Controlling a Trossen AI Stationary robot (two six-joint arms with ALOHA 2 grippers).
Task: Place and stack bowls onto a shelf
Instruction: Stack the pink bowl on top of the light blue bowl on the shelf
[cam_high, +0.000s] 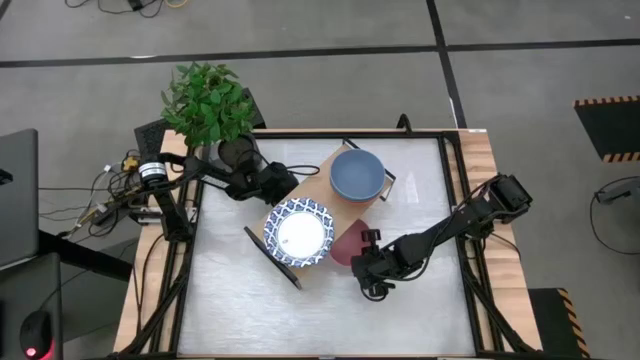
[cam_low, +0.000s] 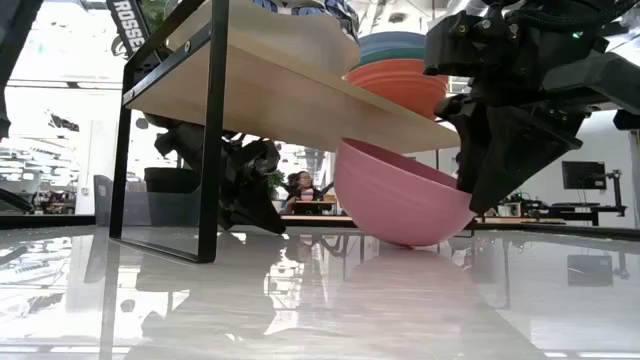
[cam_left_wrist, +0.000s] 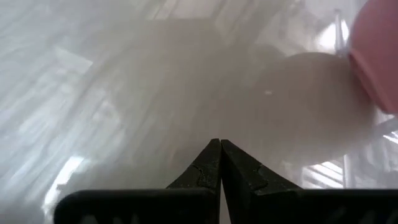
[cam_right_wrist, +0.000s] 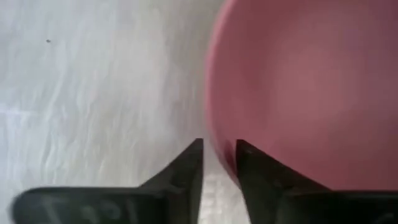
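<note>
A pink bowl sits tilted at the near edge of the light-wood shelf, partly under the board. My right gripper is closing on its rim. On the shelf stand a white bowl with a blue-patterned rim and a stack topped by a blue bowl, with red bowls beneath. My left gripper is shut and empty, low under the shelf's far left part. My right gripper is closing on the pink bowl's rim on the side toward the table's near right, one finger inside the bowl and one outside. The fingers come slanting down from the right. The bowl is tilted, its bottom at the table top or just above it; I cannot tell which.
A potted green plant stands at the table's far left corner. The shelf's black frame legs stand on the table. Bare table top lies toward the near edge. A person shows far off in the room.
</note>
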